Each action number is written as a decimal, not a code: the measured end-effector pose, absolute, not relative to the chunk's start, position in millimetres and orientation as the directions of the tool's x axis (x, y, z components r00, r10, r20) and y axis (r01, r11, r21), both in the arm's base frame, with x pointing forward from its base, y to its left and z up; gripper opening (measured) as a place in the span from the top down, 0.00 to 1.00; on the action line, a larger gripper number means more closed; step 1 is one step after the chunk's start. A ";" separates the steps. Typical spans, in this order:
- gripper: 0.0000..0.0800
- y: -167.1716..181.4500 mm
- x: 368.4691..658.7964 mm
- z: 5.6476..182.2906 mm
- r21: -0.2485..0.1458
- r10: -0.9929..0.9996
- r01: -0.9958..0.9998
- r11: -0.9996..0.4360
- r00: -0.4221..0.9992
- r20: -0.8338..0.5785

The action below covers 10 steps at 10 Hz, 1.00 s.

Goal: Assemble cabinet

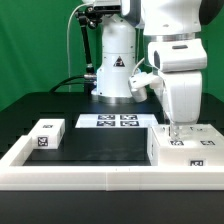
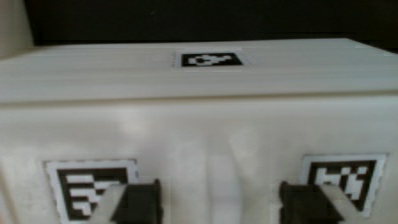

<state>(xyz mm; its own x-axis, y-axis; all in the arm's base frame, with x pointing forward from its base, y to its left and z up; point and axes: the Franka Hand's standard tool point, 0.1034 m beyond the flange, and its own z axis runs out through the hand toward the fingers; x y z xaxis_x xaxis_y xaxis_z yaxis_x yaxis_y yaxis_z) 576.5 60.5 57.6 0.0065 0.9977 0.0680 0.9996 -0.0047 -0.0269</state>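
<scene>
At the exterior view's right, beside the border rail [image 1: 100, 178], the gripper [image 1: 180, 127] hangs just over the cabinet shell [image 1: 183, 150], jaws partway apart and holding nothing, only the shell's tagged top showing between them. A drawer block [image 1: 47, 135] lies well apart toward that view's left; the sound move, I judge, is to rise straight up without nudging the shell, then square over that block before closing.

Exterior camera sat in front of the table [image 1: 100, 150], slightly above, facing the arm [image 1: 170, 60], mid-range. Wrist camera looked down very close, blurry, probably straight onto the cabinet [image 2: 196, 100]; both views shared that cabinet.
</scene>
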 end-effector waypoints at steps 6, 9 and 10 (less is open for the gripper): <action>0.00 60.6 575.8 56.4 -0.029 0.998 1.000 -0.005 0.007 0.068; 0.00 61.0 566.4 68.8 -0.014 0.998 0.999 -0.035 0.036 0.059; 0.00 61.2 556.4 73.2 -0.014 0.996 0.997 -0.071 0.072 0.053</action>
